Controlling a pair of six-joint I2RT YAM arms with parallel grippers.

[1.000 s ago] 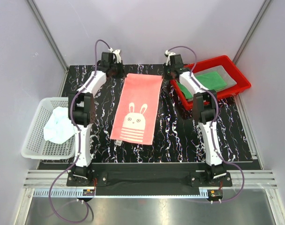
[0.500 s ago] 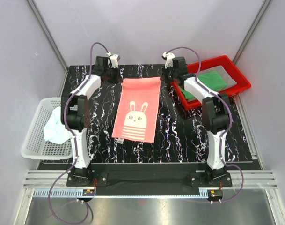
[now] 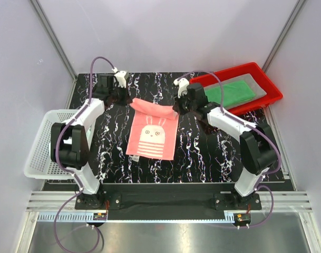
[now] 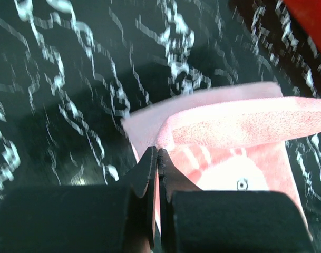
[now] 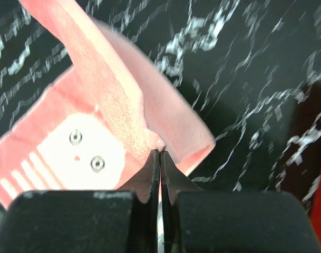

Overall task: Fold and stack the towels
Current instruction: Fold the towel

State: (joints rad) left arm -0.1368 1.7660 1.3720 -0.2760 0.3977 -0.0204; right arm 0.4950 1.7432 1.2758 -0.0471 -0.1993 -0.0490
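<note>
The pink towel [image 3: 151, 138] with a white rabbit print lies flat in the middle of the black marbled table. Its far edge is lifted and curls over towards the near side. My left gripper [image 3: 130, 100] is shut on the far left corner, seen up close in the left wrist view [image 4: 157, 150] with pink cloth [image 4: 229, 132] beyond. My right gripper [image 3: 176, 108] is shut on the far right corner [image 5: 160, 151], and the pink cloth [image 5: 123, 95] hangs folded from it. The green towel [image 3: 231, 93] lies on the grey towel [image 3: 253, 80] in the red tray. The pale blue-white towel is hidden.
The red tray [image 3: 273, 97] stands at the back right, just right of my right arm. The white lattice basket [image 3: 41, 145] sits at the left table edge, partly behind my left arm. Grey walls close in the back and both sides.
Both grippers have come back from the far edge of the table towards the near side, lifting the pink towel's far edge and curling it over the rabbit print.
</note>
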